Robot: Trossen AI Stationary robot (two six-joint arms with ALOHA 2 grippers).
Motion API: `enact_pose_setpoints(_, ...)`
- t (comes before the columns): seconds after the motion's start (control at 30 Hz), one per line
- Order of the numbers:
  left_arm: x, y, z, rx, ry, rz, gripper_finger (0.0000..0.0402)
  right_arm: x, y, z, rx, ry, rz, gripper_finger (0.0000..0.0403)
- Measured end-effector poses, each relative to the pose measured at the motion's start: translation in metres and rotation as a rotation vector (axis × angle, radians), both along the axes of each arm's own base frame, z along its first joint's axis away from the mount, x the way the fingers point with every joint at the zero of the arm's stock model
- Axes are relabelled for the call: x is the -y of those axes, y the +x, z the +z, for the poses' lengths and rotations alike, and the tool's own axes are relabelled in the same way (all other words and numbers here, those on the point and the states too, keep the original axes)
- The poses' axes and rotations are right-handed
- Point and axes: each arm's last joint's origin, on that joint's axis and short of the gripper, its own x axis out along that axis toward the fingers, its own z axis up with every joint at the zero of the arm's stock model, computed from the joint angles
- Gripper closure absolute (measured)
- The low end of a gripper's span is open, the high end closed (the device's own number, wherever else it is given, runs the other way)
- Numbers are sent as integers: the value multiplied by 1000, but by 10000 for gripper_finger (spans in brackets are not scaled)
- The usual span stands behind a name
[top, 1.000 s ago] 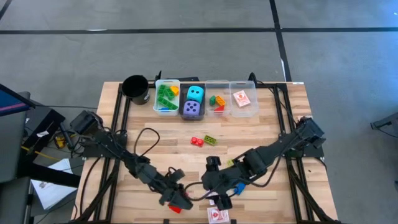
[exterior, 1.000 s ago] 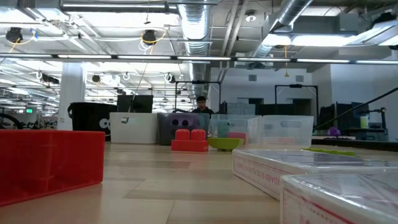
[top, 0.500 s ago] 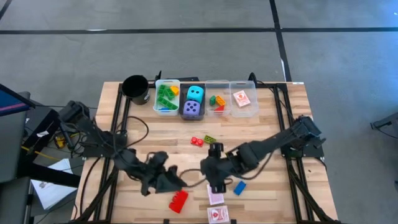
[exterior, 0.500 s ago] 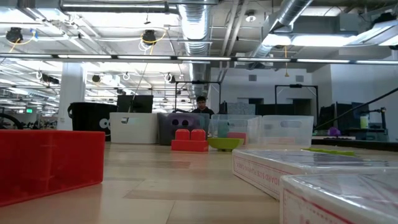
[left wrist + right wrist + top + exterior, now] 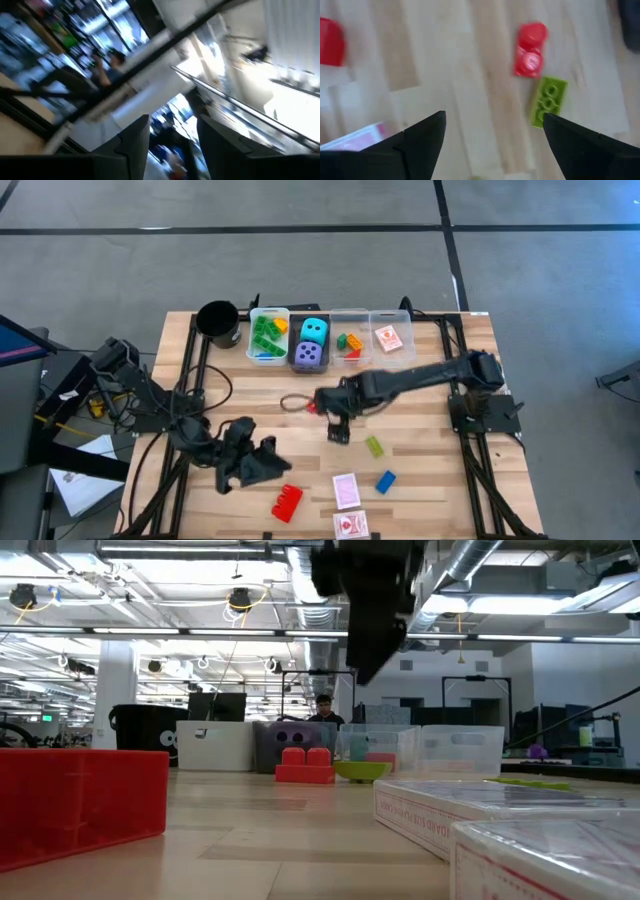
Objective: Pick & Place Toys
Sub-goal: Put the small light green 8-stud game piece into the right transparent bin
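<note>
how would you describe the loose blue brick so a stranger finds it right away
Start from the row of clear bins along the table's far edge, then go to the near edge, right of the middle. The blue brick lies there just right of a red-white card and nearer than a lime brick. It is the only blue piece loose on the wood.

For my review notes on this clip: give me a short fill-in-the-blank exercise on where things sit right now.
1. The cyan die shares a bin with the ____ die.
2. The right gripper hangs with its fingers ____.
3. The black cup stands on the table's far ____ side.
4. The big red brick lies nearest the ____ gripper.

Missing words: purple; open; left; left
</note>
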Motion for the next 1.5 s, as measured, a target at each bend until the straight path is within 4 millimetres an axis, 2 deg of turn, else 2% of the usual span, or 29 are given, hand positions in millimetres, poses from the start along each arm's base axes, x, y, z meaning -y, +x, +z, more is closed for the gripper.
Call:
enact_pose_setpoints(0.2,-4,1,-1,-36,-16,159,247,51,-3,-20,-46,68,-60,75)
enact_pose_setpoints(0.37,-2,-1,-1,-39,-23,155,247,69,-11,-39,-84,115,-54,75)
enact_pose_setpoints(0.53,-2,-1,-1,-39,-23,155,247,73,-15,-52,-91,120,-12,75)
enact_pose_setpoints(0.77,-5,0,-2,-58,-45,228,247,65,-12,-63,-27,86,25,75)
enact_pose_setpoints(0.9,-6,0,-2,-67,-56,262,247,63,-9,-77,-61,-9,8,75)
enact_pose_setpoints(0.97,-6,0,-2,-71,-62,273,247,64,-5,-83,-62,-14,5,75)
enact_pose_setpoints(1.1,-7,0,-2,-76,-74,292,247,64,-4,-107,-144,-7,-8,75)
enact_pose_setpoints(1.17,-7,0,-2,-76,-82,293,247,64,-1,-111,-140,0,-40,77)
enact_pose_setpoints(1.23,-7,0,-2,-78,-94,292,247,64,-1,-112,-140,4,-70,89)
enact_pose_setpoints(1.3,-7,0,-2,-78,-98,291,247,64,0,-112,-129,7,-91,123)
enact_pose_setpoints(1.37,-7,0,-2,-78,-98,291,247,64,0,-109,-112,12,-106,186)
enact_pose_setpoints(1.43,-7,0,-2,-78,-98,291,247,64,-1,-104,-98,17,-105,274)
enact_pose_setpoints(1.47,-7,0,-2,-78,-96,292,247,64,-1,-100,-87,18,-103,285)
enact_pose_setpoints(1.5,-7,0,-2,-78,-89,294,247,62,-2,-95,-74,17,-95,270)
